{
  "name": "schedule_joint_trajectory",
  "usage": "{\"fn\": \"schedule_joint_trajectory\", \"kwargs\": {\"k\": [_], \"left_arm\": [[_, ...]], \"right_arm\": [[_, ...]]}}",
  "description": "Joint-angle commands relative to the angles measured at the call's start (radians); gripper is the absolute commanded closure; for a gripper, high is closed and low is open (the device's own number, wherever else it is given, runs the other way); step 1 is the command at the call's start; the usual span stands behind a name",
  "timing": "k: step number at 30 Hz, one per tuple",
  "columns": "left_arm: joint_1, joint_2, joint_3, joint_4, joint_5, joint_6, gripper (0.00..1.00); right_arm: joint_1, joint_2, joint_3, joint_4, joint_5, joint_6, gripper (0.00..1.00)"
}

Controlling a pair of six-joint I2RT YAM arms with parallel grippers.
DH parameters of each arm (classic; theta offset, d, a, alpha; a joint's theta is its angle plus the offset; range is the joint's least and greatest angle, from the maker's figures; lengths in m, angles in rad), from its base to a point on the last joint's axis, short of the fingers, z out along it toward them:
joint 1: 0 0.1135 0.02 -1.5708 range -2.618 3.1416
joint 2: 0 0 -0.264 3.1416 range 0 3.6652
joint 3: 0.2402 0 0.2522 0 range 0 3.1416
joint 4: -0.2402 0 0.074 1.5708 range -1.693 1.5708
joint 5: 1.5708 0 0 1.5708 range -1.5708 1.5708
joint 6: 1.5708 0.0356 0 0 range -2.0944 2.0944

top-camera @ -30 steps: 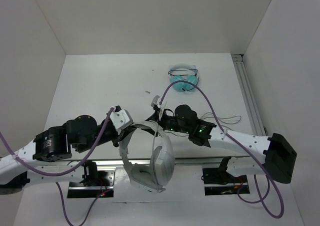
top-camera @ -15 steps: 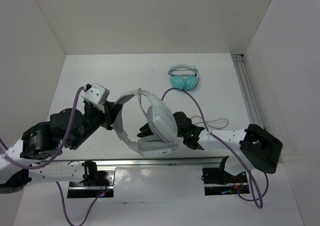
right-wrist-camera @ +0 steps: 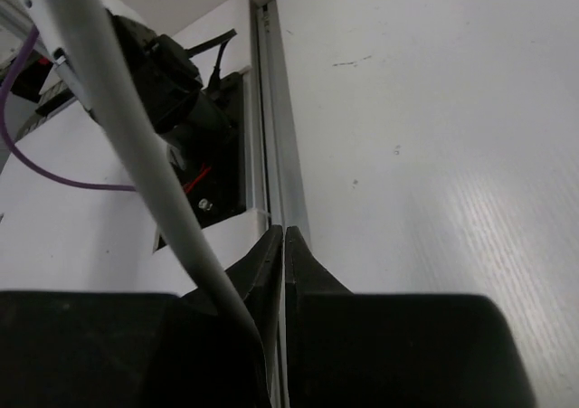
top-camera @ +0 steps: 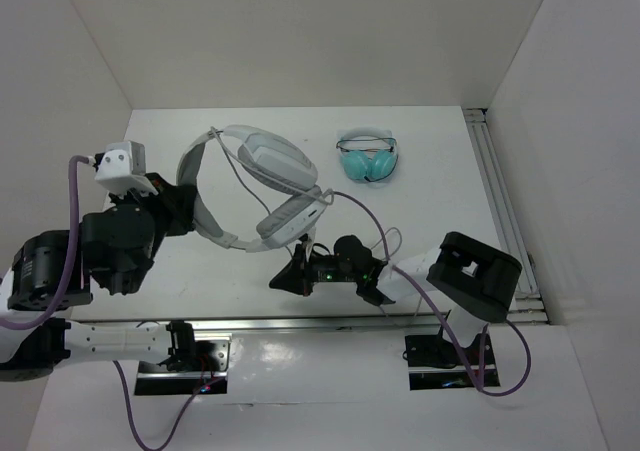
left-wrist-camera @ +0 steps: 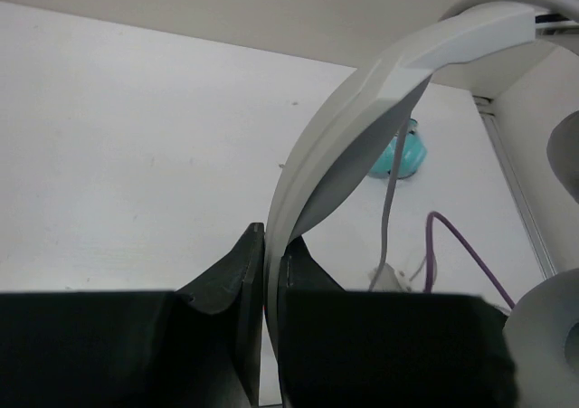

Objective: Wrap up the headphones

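White table (top-camera: 450,171) holds a teal pair (top-camera: 367,161); left of it the left gripper (left-wrist-camera: 270,250) clamps the headphones (top-camera: 270,166) aloft by the band (left-wrist-camera: 362,109), while on its near side the right gripper (right-wrist-camera: 284,236) shows jaws all but together beside the cable (right-wrist-camera: 136,128), so wrapping seems begun and next needs a sure pinch.
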Motion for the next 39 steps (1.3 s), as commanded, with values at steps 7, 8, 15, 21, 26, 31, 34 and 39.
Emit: {"fn": "schedule_joint_trajectory", "kwargs": {"k": [7, 8, 15, 21, 26, 31, 34, 39], "left_arm": [[0.113, 0.054, 0.042, 0.052, -0.221, -0.110, 1.00], [0.156, 0.065, 0.030, 0.115, -0.221, -0.058, 1.00], [0.383, 0.171, -0.026, 0.507, -0.180, 0.291, 1.00], [0.446, 0.226, -0.096, 0.495, -0.198, 0.262, 1.00], [0.544, 0.214, -0.214, 0.480, -0.180, 0.216, 1.00], [0.647, 0.205, -0.273, 0.415, -0.094, 0.155, 1.00], [0.647, 0.218, -0.293, 0.415, -0.045, 0.193, 1.00], [0.638, 0.252, -0.311, 0.213, -0.009, 0.110, 1.00]], "right_arm": [[0.099, -0.021, -0.051, 0.085, 0.055, -0.017, 0.91], [0.099, -0.021, -0.051, 0.085, 0.064, -0.017, 0.92], [0.202, -0.027, -0.070, 0.088, 0.046, -0.017, 0.91], [0.370, -0.162, 0.065, -0.211, 0.206, -0.152, 1.00], [0.490, -0.358, 0.111, -0.427, 0.369, -0.252, 1.00], [0.573, -0.474, 0.202, -0.627, 0.527, -0.326, 1.00], [0.595, -0.492, 0.284, -0.775, 0.605, -0.371, 1.00], [0.618, -0.501, 0.463, -1.056, 0.777, -0.428, 1.00]]}}
